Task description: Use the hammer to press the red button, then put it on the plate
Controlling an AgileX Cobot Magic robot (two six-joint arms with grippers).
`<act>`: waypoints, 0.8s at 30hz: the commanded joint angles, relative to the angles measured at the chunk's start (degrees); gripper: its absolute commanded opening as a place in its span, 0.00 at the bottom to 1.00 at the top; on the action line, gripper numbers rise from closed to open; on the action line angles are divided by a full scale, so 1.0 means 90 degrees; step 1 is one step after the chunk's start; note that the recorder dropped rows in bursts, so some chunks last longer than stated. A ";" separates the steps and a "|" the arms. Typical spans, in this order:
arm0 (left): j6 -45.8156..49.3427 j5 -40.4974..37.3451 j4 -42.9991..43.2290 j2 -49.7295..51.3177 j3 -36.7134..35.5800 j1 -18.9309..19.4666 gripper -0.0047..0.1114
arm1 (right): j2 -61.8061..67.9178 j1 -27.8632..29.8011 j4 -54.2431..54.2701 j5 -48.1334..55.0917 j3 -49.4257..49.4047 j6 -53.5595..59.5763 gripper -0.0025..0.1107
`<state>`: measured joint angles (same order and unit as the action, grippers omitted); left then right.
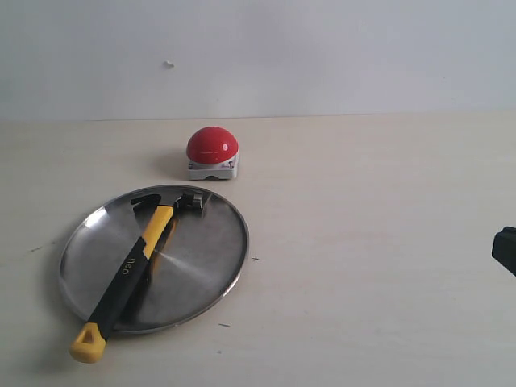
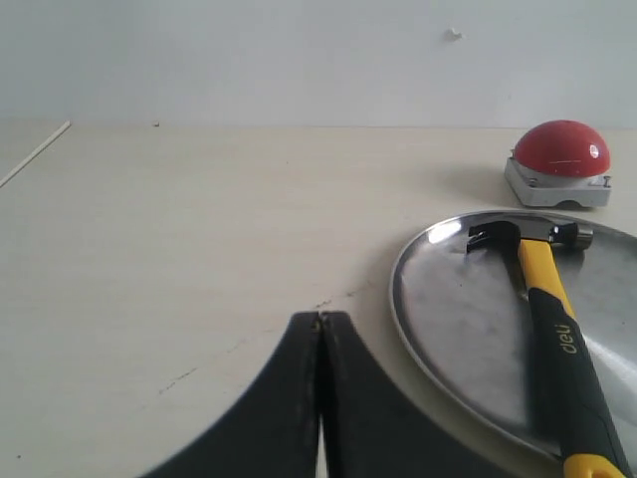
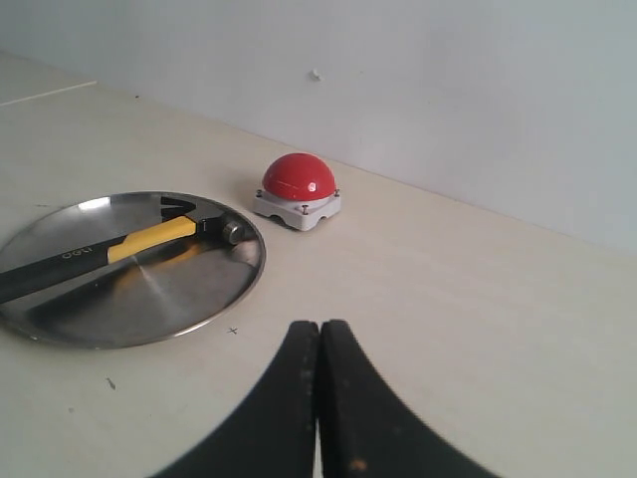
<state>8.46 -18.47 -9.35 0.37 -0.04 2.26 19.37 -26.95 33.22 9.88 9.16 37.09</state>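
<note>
The hammer (image 1: pixel 133 262) lies across the plate (image 1: pixel 205 258), red button (image 1: pixel 212 145) nearby.

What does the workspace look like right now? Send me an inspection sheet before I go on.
Surface: pale table with a few small dark specks.
Job's things: the hammer lies across the plate, head towards the red button, yellow end overhanging the rim. The button stands apart, beyond the plate.
Clutter: nothing seen.
Grippers: left gripper and right gripper are both shut, empty and off the plate.
Cables: nothing seen.
Surroundings: plain white wall with one small mark.
</note>
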 commanded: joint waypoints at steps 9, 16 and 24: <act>0.0037 0.0009 0.0031 -0.0041 0.0004 0.0013 0.04 | -0.0025 -0.0197 -0.0012 -0.0035 -0.0028 0.0058 0.02; 0.0037 0.0009 0.0031 -0.0041 0.0004 0.0013 0.04 | -0.0025 -0.0214 -0.0116 -0.0072 -0.0028 0.0134 0.02; 0.0037 0.0009 0.0031 -0.0041 0.0004 0.0013 0.04 | -0.0525 -0.0093 -0.0069 -0.0165 -0.0028 0.0156 0.02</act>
<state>8.46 -18.40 -9.25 0.37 -0.04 2.26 17.53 -28.82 32.90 9.42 9.16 37.94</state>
